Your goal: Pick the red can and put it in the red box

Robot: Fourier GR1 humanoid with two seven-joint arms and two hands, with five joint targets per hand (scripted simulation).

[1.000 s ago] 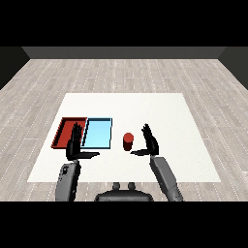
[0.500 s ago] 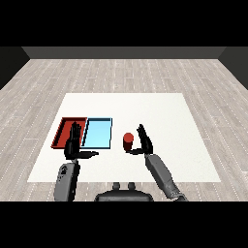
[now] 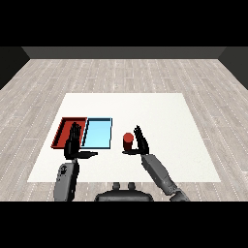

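Observation:
The red can (image 3: 128,141) stands upright on the white table, just right of the light blue tray (image 3: 97,132). My right hand (image 3: 140,142) is right beside the can on its right, fingers straight and pointing up, thumb reaching under the can's base; it looks to touch the can without curling round it. The red tray (image 3: 63,130) lies at the left, next to the blue one. My left hand (image 3: 73,144) hovers over the red tray's near edge, fingers straight, thumb stuck out to the right.
The white table (image 3: 160,116) stretches wide behind and to the right of the can. The two trays lie side by side at the left. Grey wood floor surrounds the table.
My right hand has moved left, from a gap beside the can to right against it. The left hand and the can have stayed put.

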